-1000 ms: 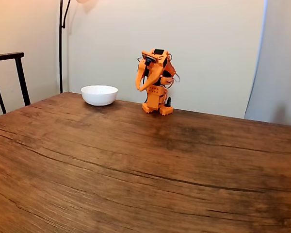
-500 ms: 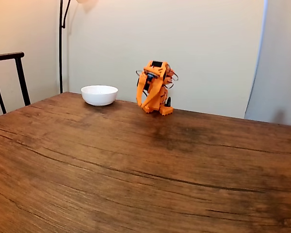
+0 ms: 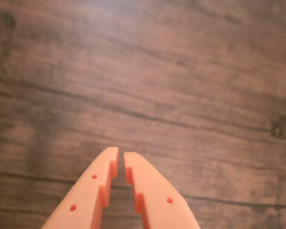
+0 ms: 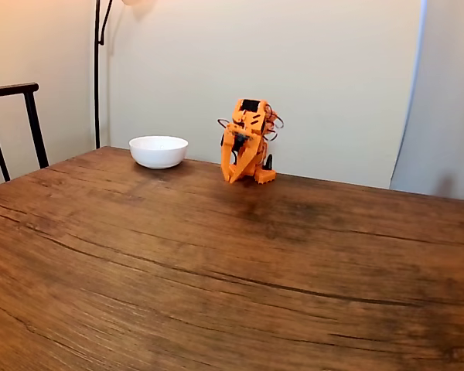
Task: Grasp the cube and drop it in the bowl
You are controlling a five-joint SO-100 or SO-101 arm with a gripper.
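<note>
Two fingertips of hand [image 3: 121, 156] nearly together, empty.

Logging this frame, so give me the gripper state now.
Gripper: shut, nothing between the fingers; bare wooden table beneath.

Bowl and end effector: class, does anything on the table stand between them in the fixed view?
Nothing visible does. Bare table separates the end effector from the bowl, which sits to its left.
</note>
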